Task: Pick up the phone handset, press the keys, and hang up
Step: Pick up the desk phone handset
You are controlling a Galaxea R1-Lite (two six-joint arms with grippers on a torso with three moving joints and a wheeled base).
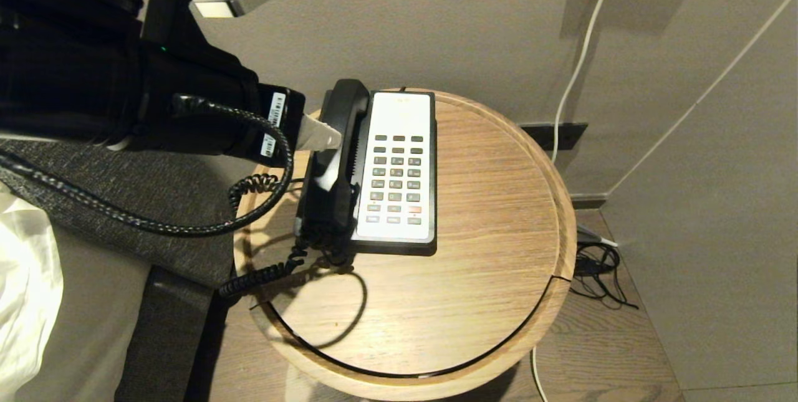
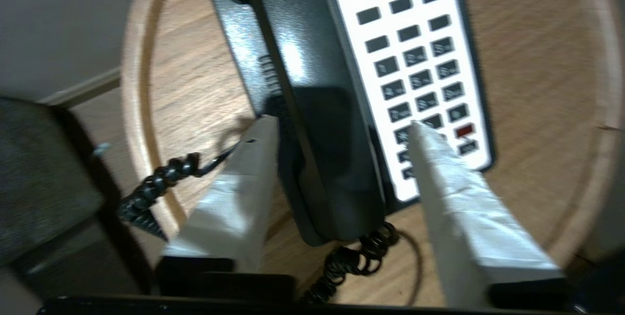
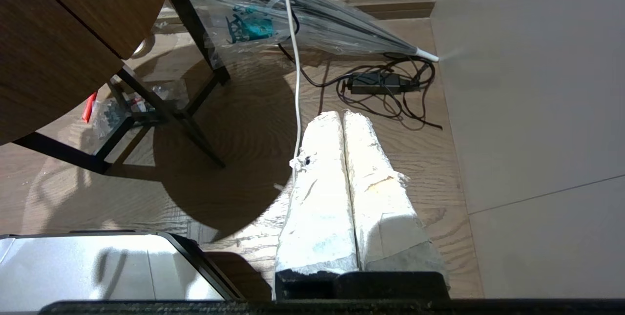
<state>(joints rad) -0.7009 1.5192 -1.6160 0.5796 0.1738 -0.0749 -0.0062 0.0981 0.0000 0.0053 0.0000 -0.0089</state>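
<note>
at the left of the head view the left arm reaches in over a grey upholstered seat (image 1: 156,202) toward a round wooden table (image 1: 486,252). the left gripper (image 2: 342,129) hangs over the phone with its two white-wrapped fingers (image 2: 239,193) spread wide apart, one on each side of the phone handset (image 2: 317,124) and holding nothing; one finger sits over the bare wood by the handset's outer edge, the other over the lower rows of the keys (image 2: 420,75). whether either finger touches the phone cannot be told. the phone handset lies in its cradle along the left side of the phone base (image 1: 399,243), its black coiled cord (image 1: 262,271) spilling off the near end and looping over the table's left rim. just right of the handset the keys fill the white faceplate (image 1: 402,115), dark grey buttons in rows with one red key (image 1: 414,209) near the bottom. further right a white cable (image 1: 576,71) runs down the wall. the right gripper (image 3: 344,115) hangs low beside the table, over the wooden floor (image 3: 244,149), its fingers pressed together and empty, with a black power adapter (image 3: 376,83) on the floor beyond them.
</note>
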